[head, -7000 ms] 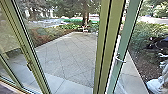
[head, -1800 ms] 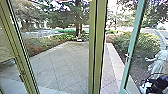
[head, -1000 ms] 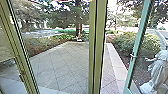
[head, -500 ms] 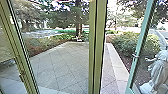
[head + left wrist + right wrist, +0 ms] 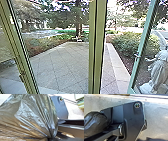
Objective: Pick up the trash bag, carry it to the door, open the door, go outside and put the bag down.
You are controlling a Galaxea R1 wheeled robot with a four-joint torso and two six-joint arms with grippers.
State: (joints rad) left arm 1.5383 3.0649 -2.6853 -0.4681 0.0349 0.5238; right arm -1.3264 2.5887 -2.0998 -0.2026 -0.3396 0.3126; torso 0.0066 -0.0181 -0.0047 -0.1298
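A shiny, dark trash bag (image 5: pixel 31 117) bulges out from the robot's left gripper (image 5: pixel 51 138), clenched on its bunched neck.

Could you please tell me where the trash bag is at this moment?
The trash bag is near the robot's left wrist, large in the left wrist view, with the robot's dark plate showing just past its edge.

Dark trash bag (image 5: pixel 31 116), olive post (image 5: pixel 97 50), pale-green door frame (image 5: pixel 144 40), grey paving (image 5: pixel 65 62) (gridded diagonally).
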